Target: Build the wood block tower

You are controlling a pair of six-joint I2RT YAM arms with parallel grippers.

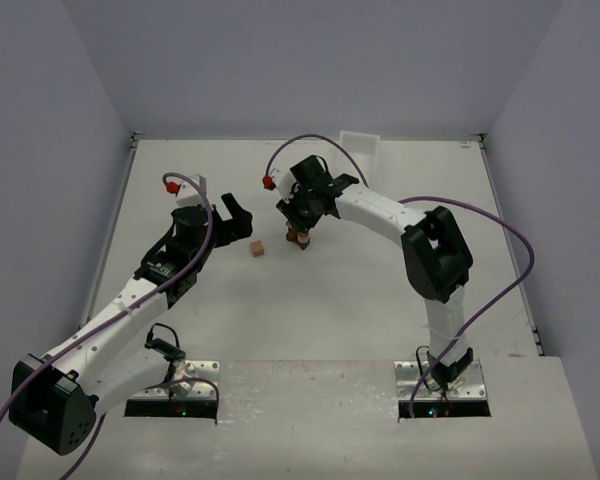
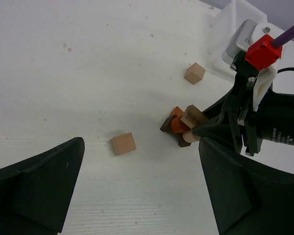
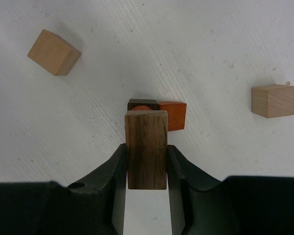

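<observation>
A small stack of blocks [image 1: 299, 240] stands mid-table: a dark brown piece [image 3: 137, 103] with orange-brown pieces [image 3: 173, 115] on it. My right gripper [image 1: 298, 222] is directly above it, shut on a brown streaked wooden bar [image 3: 146, 147] held flat between the fingers. In the left wrist view the bar [image 2: 192, 116] rests at the top of the stack [image 2: 176, 128]. A tan cube [image 1: 257, 248] lies left of the stack. My left gripper [image 1: 235, 218] is open and empty, hovering just left of that cube [image 2: 123, 143].
A second, lighter cube [image 2: 194, 73] lies beyond the stack and shows at the right in the right wrist view [image 3: 274, 101]. A white plastic tray [image 1: 360, 143] stands at the back edge. The right arm's purple cable [image 1: 310, 140] loops above the stack.
</observation>
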